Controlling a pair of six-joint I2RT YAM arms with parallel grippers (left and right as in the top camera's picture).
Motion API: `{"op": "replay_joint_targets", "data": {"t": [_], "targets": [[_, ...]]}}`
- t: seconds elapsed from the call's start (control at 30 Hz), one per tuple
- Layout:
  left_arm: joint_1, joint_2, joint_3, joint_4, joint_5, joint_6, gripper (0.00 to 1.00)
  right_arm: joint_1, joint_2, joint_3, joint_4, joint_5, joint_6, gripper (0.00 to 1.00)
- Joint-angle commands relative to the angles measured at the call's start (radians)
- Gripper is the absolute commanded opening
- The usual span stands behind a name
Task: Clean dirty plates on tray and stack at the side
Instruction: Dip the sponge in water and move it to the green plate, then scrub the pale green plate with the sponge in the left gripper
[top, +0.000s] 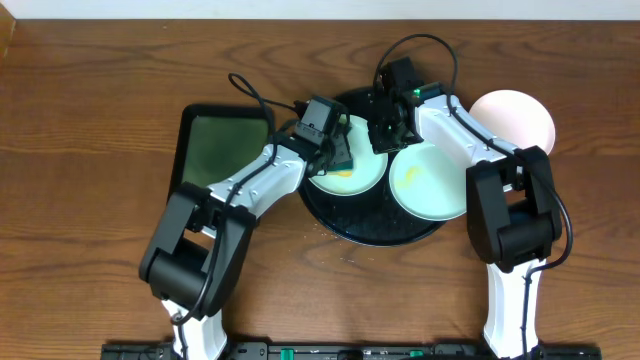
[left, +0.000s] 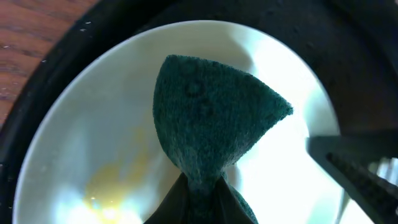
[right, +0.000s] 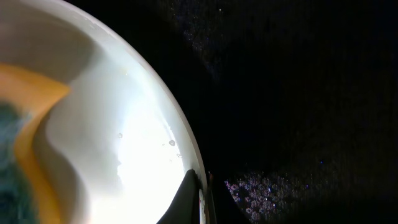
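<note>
The round black tray (top: 345, 225) holds two pale mint plates. My left gripper (top: 335, 143) is shut on a dark green sponge (left: 211, 118) and presses it onto the left plate (top: 366, 178), which has a yellow smear (left: 112, 190). My right gripper (top: 384, 135) is shut on that plate's right rim (right: 200, 196). The plate (right: 124, 130) and the black tray (right: 298, 93) fill the right wrist view. The second mint plate (top: 430, 182) lies on the tray's right side with a faint yellow mark. The white plate (top: 515, 118) lies on the table right of the tray.
A rectangular dark-green tray (top: 220, 145) lies left of the round tray, under my left arm. The wooden table (top: 90, 120) extends all around. My right finger shows at the right edge of the left wrist view (left: 360, 171).
</note>
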Motion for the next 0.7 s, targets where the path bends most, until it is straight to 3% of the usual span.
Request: {"op": "replay_joint_targets", "data": {"t": [0.0, 0.17, 0.37, 0.47, 0.67], "targets": [[0.002, 0.054, -0.008, -0.047, -0.131, -0.016, 0.08, 0.014, 0.025, -0.003, -0.009, -0.005, -0.002, 0.01], [0.004, 0.046, -0.005, -0.181, -0.35, -0.012, 0.08, 0.014, 0.025, -0.008, -0.011, -0.005, -0.002, 0.01], [0.004, -0.068, 0.003, -0.214, -0.516, -0.008, 0.07, 0.014, 0.025, -0.053, 0.018, -0.005, -0.002, 0.01], [0.004, -0.138, 0.003, -0.165, -0.444, -0.009, 0.08, 0.013, 0.025, -0.108, 0.065, -0.002, -0.002, 0.01], [0.001, -0.143, 0.003, -0.017, -0.1, -0.014, 0.08, 0.013, 0.025, -0.18, 0.129, -0.003, -0.002, 0.01]]}}
